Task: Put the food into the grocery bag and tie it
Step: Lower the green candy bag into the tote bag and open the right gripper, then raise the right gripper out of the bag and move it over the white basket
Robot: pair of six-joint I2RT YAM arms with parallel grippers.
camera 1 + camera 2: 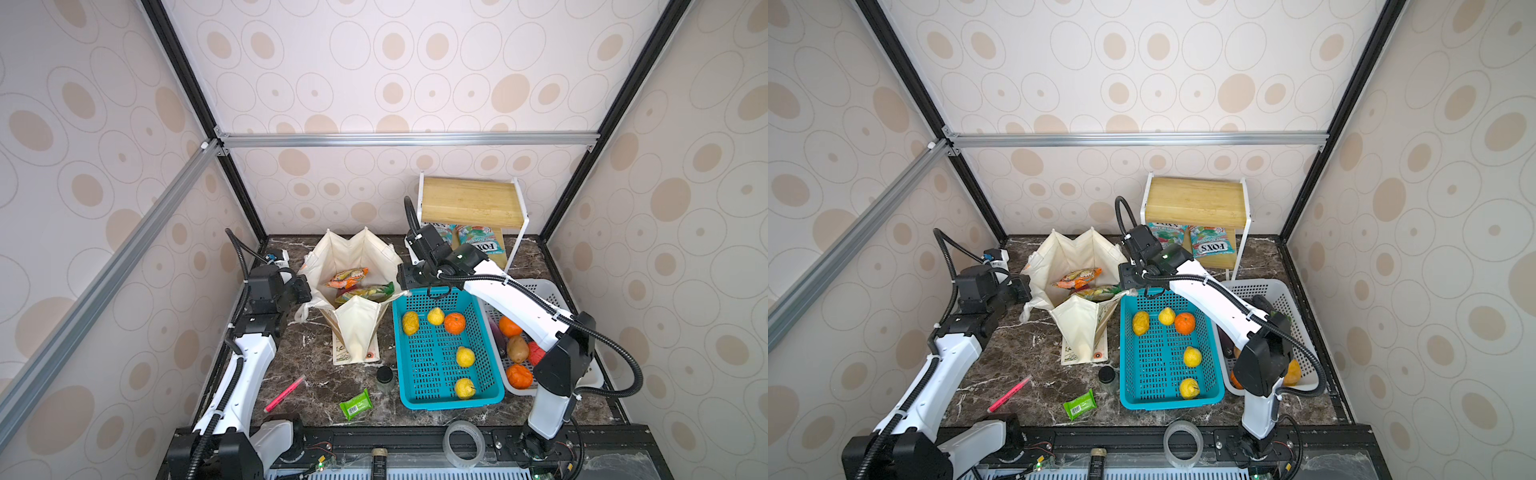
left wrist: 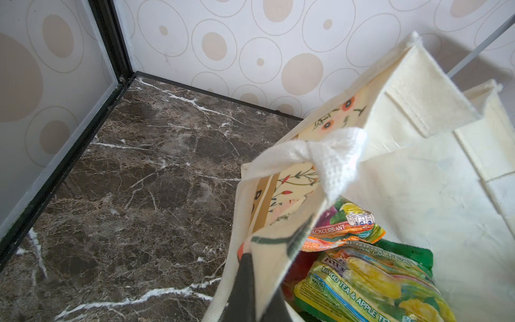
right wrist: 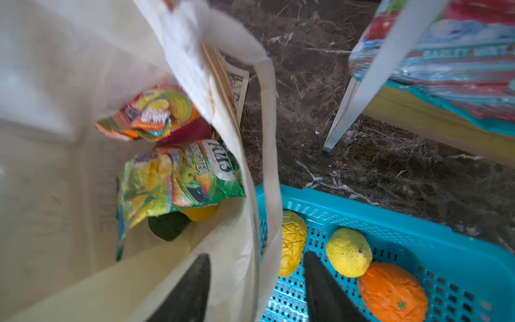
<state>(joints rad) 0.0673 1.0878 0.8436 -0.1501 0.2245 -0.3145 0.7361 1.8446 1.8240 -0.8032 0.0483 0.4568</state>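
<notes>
Grocery bag (image 1: 357,257), mid-frame in both top views, open, snack pkts (image 1: 347,277) inside. L pincer (image 2: 260,292) clamped on bag rim; R pincer (image 3: 255,255) jaws apart astride wall + handle (image 3: 269,139). Risk: uneven pull topples bag, handle slips out. Blue basket (image 1: 451,405) just beside, frame right; bare surface (image 2: 139,195) past basket; rack leg (image 3: 348,111) beyond.

Left of table centre: grocery bag (image 1: 353,253), mouth up, with snack packets (image 1: 347,277) inside. Just right of bag, touching it: slotted basket (image 1: 451,403), five fruit pieces (image 1: 454,323) in it. Further right, alongside: second basket (image 1: 552,291), produce (image 1: 517,349) inside. Behind both baskets: shelf rack (image 1: 469,201) — pouches (image 1: 484,245) on lower shelf. Before bag: jar (image 1: 385,379), wrapped pack (image 1: 355,404), marker (image 1: 284,393) leftmost. On front rail: tape roll (image 1: 463,444).
</notes>
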